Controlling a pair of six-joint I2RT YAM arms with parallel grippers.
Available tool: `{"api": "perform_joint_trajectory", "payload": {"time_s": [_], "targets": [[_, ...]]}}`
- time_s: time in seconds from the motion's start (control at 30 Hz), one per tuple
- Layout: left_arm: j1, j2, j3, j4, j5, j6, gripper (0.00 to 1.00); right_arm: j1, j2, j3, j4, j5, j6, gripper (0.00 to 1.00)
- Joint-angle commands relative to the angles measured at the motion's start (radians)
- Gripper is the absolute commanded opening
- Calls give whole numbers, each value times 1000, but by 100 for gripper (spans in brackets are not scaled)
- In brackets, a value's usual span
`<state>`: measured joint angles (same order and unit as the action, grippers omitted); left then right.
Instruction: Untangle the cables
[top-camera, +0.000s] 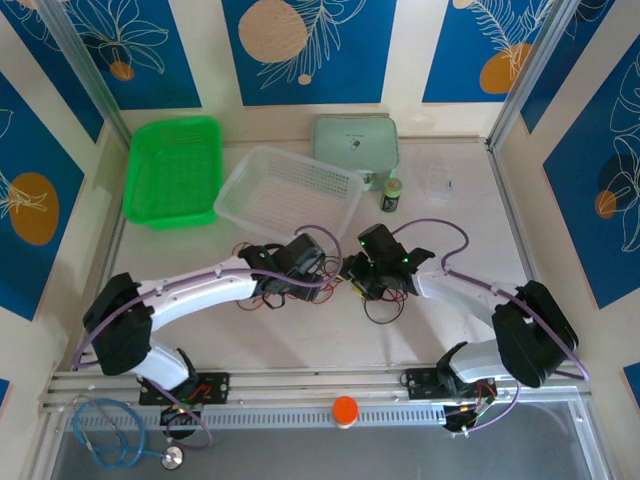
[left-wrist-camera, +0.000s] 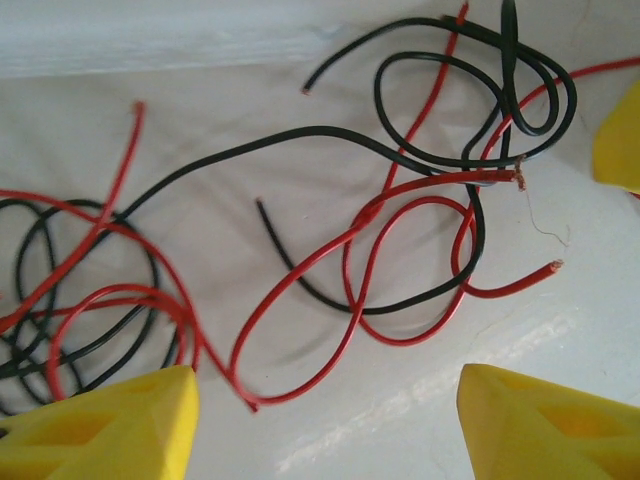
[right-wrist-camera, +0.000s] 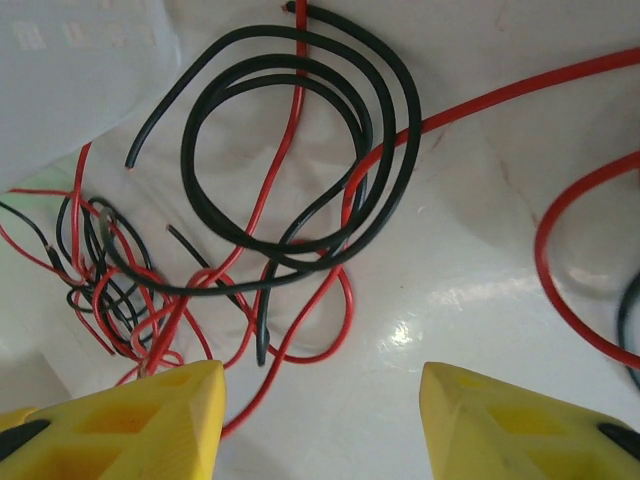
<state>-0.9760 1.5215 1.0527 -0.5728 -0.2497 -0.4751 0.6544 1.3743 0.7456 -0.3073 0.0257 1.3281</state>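
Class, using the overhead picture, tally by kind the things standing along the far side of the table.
Baskets: 2 (green basket, clear basket)
Pale green box: 1
Small dark-lidded jar: 1
Small clear plastic item: 1
Total: 5

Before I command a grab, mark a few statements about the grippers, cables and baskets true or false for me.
1. The left gripper and the right gripper are both open and hold nothing. True.
2. The red cable and the black cable lie fully apart. False: they cross each other in many places.
3. The cables sit inside the green basket. False: they lie on the table, in front of it.
4. A clear basket stands right of the green basket. True.
5. The black cable forms a coil of several turns. True.
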Motion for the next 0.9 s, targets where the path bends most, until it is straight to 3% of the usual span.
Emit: {"api": "perform_joint_trajectory", "payload": {"time_s": [0.0, 0.27, 0.37, 0.5, 0.6, 0.8, 0.87], "targets": [[-10, 39, -29, 137, -3, 59, 68, 7, 46, 32, 45, -11, 98, 54], [-10, 86, -140, 258, -86, 47, 58, 4, 131, 66, 48, 83, 124, 48], [-9, 121, -169, 272, -109, 37, 42, -1, 166, 98, 36, 110, 104, 43], [-9, 158, -205, 294, -132, 5, 13, -3, 203, 129, 17, 152, 74, 33], [-9, 165, -224, 298, -143, -11, 0, -14, 219, 135, 5, 183, 61, 22], [-6, 118, -275, 269, -179, -45, 0, -65, 227, 118, -23, 243, 32, 2], [-4, 89, -303, 267, -181, -57, 0, -88, 224, 112, -38, 263, 17, 0]]}}
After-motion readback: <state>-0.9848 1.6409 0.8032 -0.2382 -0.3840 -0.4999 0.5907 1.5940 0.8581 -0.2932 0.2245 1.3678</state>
